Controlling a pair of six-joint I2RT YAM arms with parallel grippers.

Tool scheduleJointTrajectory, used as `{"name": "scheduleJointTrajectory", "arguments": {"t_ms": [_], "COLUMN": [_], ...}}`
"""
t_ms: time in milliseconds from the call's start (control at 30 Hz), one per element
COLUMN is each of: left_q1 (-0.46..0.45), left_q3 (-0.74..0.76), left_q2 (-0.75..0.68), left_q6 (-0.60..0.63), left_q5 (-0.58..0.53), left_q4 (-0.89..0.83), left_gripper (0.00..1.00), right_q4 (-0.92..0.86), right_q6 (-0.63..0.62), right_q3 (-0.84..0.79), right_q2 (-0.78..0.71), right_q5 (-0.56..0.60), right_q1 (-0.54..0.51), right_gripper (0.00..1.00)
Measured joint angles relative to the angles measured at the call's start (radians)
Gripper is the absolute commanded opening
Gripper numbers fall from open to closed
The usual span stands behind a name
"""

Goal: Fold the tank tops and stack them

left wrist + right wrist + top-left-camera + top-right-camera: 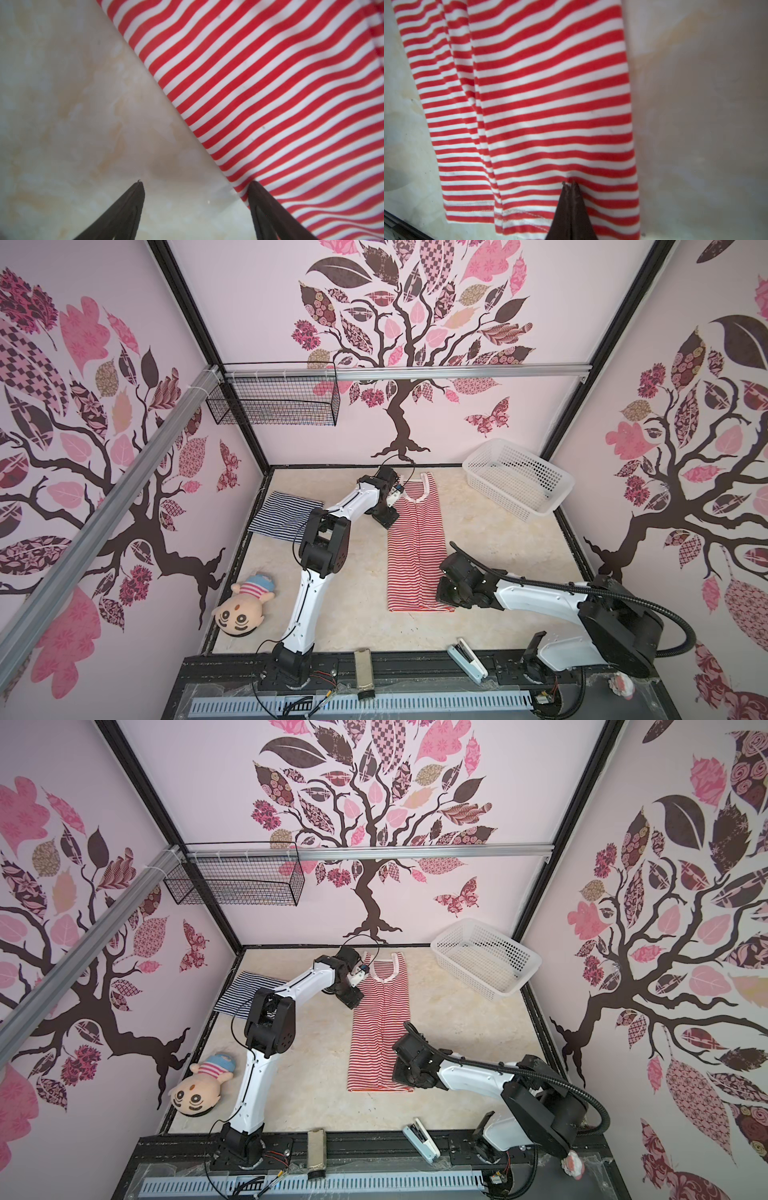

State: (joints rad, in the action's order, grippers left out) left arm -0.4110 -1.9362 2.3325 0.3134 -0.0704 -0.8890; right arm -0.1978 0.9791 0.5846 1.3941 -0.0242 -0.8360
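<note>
**Marbled bench, tree-print walls: two striped tops, two arms**

Bench [365,585]: pale marbled top, walled on three sides, black rail at the front.

- Left gripper [195,182]: fingers [133,203] spread wide, holding nothing. One tip is over bare bench, the other touches the long edge of the red top [415,547].
- Right gripper [570,184]: fingers pressed together, tips on the red top near its stitched hem. Whether cloth is pinched between them I cannot tell.
- Red top: soft knit folded into a long narrow strip at mid-bench, white-trimmed neckline toward the back wall.
- Navy top [282,514]: folded flat rectangle, back left, partly behind the left arm.
- Open room: bare bench on both sides of the red top.
- Doll [245,605]: plush, front left.
- Basket [519,481]: white perforated plastic, back right.
</note>
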Motion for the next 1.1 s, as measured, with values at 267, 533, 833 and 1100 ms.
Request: {"name": "scheduleJointTrajectory", "arguments": {"t_ms": [267,533,833,1100], "left_q1": [-0.003,-0.162,-0.345,-0.386], "left_q3": [0.501,0.875,1.122,1.133], "left_q2": [-0.464,-0.853,-0.967,-0.983], "left_q6": [0.050,0.154,0.208,0.198], "left_q5": [0.052,0.089,0.064,0.083], "left_q4": [0.113,0.230,0.292,0.325], "left_gripper": [0.92,0.98,0.98,0.93], "right_q4": [-0.116,-0.174,-0.116,-0.023], "right_q6": [0.012,0.004,-0.010,0.006], "right_q3": [0.064,0.005,-0.162,-0.186], "right_q2": [-0.143,-0.257,-0.364,-0.289], "right_q5": [0.033,0.055,-0.074,-0.190], "right_q1": [-0.036,0.016,0.139,0.139], "right_gripper": [0.31,0.41,0.49,0.43]}}
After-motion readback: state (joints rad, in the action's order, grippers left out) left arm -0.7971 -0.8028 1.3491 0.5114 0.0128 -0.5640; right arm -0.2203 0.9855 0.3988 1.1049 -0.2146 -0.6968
